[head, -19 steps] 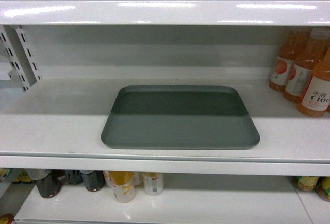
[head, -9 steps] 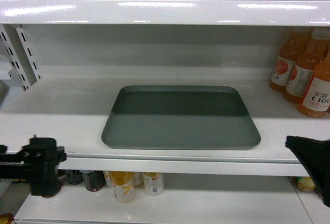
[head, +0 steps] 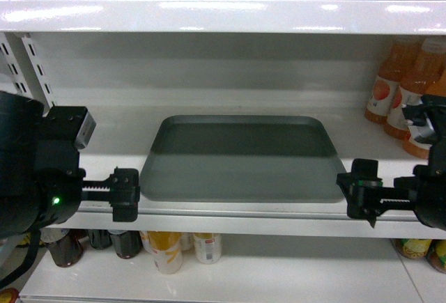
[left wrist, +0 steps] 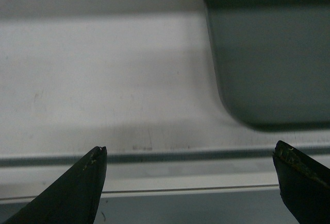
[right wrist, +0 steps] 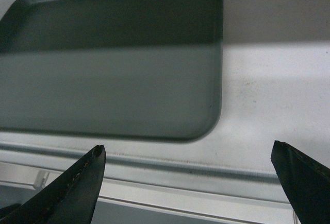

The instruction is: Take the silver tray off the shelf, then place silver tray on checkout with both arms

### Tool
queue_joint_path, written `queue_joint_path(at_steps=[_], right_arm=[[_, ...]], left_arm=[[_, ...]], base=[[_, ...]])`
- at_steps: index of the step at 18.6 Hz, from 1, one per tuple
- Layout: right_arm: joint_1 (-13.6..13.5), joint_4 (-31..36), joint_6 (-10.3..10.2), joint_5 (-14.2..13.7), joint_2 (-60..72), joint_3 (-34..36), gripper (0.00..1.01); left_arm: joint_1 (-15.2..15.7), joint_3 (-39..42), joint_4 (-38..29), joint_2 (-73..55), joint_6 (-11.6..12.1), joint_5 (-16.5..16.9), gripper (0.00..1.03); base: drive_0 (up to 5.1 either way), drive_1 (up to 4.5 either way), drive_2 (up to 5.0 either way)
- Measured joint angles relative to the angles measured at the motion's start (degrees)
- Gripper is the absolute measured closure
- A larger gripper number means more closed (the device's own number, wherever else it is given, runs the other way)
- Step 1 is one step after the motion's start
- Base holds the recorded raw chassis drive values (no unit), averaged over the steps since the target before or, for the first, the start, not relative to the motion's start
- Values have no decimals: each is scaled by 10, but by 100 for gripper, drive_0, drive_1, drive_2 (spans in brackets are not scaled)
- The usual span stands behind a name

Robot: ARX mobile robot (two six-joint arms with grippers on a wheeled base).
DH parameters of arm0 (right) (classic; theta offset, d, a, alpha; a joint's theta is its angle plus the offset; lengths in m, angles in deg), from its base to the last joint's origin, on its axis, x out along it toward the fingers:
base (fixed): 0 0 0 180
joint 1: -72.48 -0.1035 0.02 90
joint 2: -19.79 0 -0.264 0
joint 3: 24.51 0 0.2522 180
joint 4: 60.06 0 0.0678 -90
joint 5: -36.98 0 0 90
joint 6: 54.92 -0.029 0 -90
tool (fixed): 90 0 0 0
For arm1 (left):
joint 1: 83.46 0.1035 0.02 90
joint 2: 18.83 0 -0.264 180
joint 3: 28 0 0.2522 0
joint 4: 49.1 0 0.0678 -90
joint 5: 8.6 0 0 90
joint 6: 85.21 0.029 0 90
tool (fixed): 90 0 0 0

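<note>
Head cam first: the dark grey-green tray [head: 240, 160] is lying flat on the shelf [head: 83, 171], centred, near the front lip, with the left gripper [head: 125, 193] just off its left front corner and the right gripper [head: 359, 195] just off the right one, neither touching it. Juice bottles [head: 408, 97] stand close behind the right arm, so a wide swing there could knock one over, I'd guess. Left wrist cam: jaws spread wide, nothing between them, tray corner [left wrist: 258, 80] up and to the right, so closing here grabs air or the shelf lip. Right wrist cam: same deal, claw wide and empty, tray [right wrist: 113, 74] off to the left. That rim is low and slick-looking, so uneven bites could tilt or drop it.
</note>
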Motion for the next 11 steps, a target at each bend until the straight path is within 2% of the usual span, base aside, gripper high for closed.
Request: queue_joint_path(at_steps=[6,8,10,11], right_arm=[[-1,-108,0,-17,82,-166,3],[0,-171,5,-55,136,-264,3],[0,-223,12,-77,178,-342,3],[0,-252,15,-92,197,-377,3]], left_arm=[[-6,-147,96,-69,-9,16,5],[-6,-216,151,-112,-36,22,5],[-12,-263,185,-146,-46,8,5],[-17,-278,194,-160,-44,2,5]], base=[[0,0,0],[0,0,0],[0,0,0],[0,0,0]])
